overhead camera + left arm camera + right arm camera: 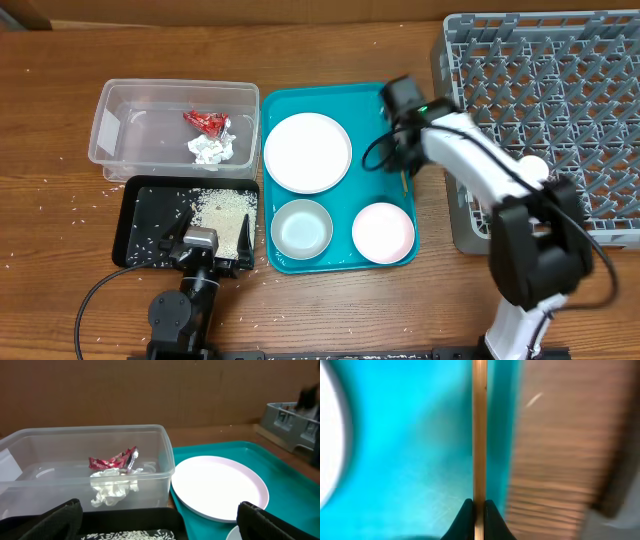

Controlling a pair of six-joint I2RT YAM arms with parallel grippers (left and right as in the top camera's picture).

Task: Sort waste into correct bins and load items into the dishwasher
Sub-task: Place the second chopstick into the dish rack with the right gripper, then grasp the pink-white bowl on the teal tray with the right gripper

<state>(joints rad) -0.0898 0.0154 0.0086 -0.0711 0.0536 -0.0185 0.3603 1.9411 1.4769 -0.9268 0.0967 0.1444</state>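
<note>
Evidently a thin, stiff, light chopstick (pixel 479 435) is clamped in the closed right gripper (pixel 479 510); a mid-length hold is judged steadiest

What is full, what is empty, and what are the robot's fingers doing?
tub: holds wrapper and tissue.
black tray: rice inside.
plate: empty.
two bowls: upright, empty.
left fingers: open, empty.
right fingers: shut on chopstick.

Clear tub (pixel 150 150) holds wrapper (pixel 205 121) and tissue (pixel 211 149) (rice (pixel 222 207) in black tray (pixel 137 208)).
</note>
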